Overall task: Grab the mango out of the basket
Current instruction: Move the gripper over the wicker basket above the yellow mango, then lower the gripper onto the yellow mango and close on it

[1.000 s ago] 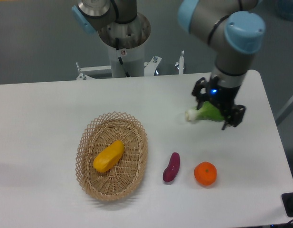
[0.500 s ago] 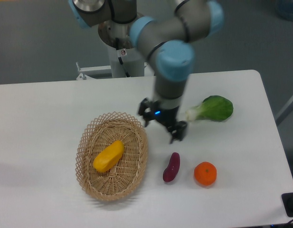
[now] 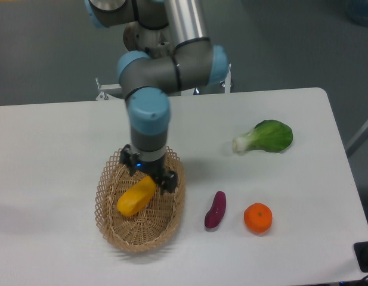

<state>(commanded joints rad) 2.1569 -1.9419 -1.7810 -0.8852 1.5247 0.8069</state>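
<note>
- Basket (image 3: 112, 223) of woven wicker stands on the left part of the white table (image 3: 46, 155), and it holds the mango (image 3: 135, 197), which lies on the basket floor.
- Mango axis runs diagonally, from the lower left end up to the upper right end. Only the upper right end is under the claw; most of the fruit lies down and to the left of it.
- Gripper (image 3: 147, 173) hangs over the far right part of the basket, with its two fingers spread apart, one at the upper left and one at the lower right. They seem to stand across the upper tip of the mango, not around its middle. My judgement is that the claw needs to shift along the axis, toward the lower left, before it comes together.
- How high the fingertips are over the fruit I cannot tell, and I also cannot tell if they touch it. The arm hides part of the far rim of the basket.
- Purple sweet potato (image 3: 215, 210), round orange fruit (image 3: 257, 217) and leafy green vegetable (image 3: 265, 137) lie on the table at the right, well apart from the basket.
</note>
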